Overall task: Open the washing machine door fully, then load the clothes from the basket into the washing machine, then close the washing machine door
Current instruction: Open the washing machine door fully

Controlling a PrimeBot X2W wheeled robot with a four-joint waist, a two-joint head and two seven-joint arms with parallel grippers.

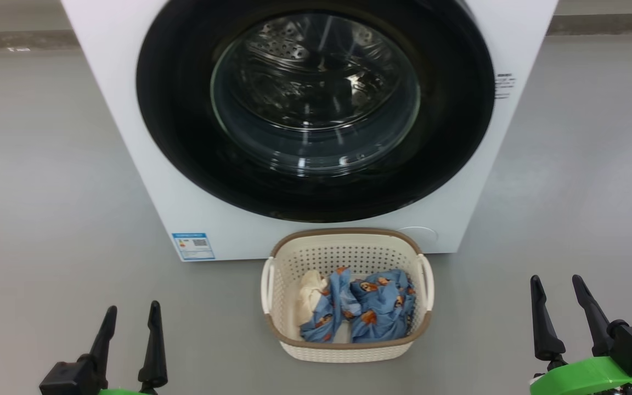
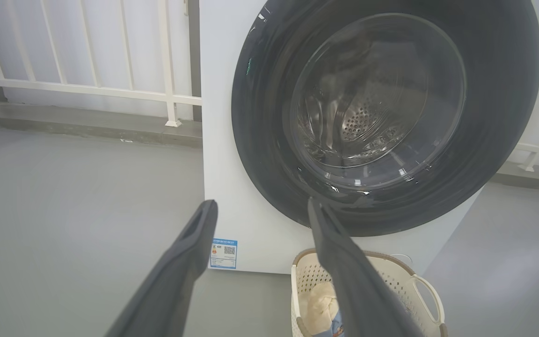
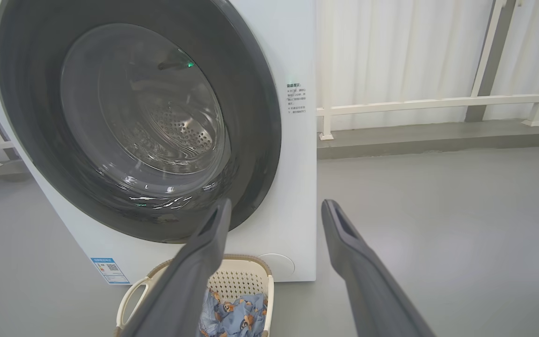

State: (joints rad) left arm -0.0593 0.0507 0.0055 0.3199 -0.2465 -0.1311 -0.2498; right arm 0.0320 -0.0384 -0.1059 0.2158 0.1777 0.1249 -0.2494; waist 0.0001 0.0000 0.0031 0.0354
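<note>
- The door (image 1: 316, 109) is shut, flat against the front of the washer (image 1: 129, 142). Its black rim circles a clear glass bowl.
- The steel drum (image 1: 294, 49) shows through the glass, with its holes visible.
- A small blue label (image 1: 193, 246) sits at the washer's lower left corner. A patch of small print is at the right edge of the front.
- The basket (image 1: 349, 352) stands on the floor (image 1: 47, 164) just in front of the washer, below the door.
- The clothes (image 1: 373, 307) lie bunched inside the basket. The blue printed pieces fill the middle and right, and the cream cloth (image 1: 311, 293) lies against the left wall.
- The left tool (image 1: 133, 305) hangs low over the floor, well to the left of the basket. Its fingers are spread, hold nothing, and point toward the washer.
- The right tool (image 1: 556, 277) hangs well to the right of the basket. It is likewise spread and empty, with its fingers aimed the same way.
- In the wrist views a white railing (image 2: 87, 89) runs on a low kerb behind the washer on both sides.
</note>
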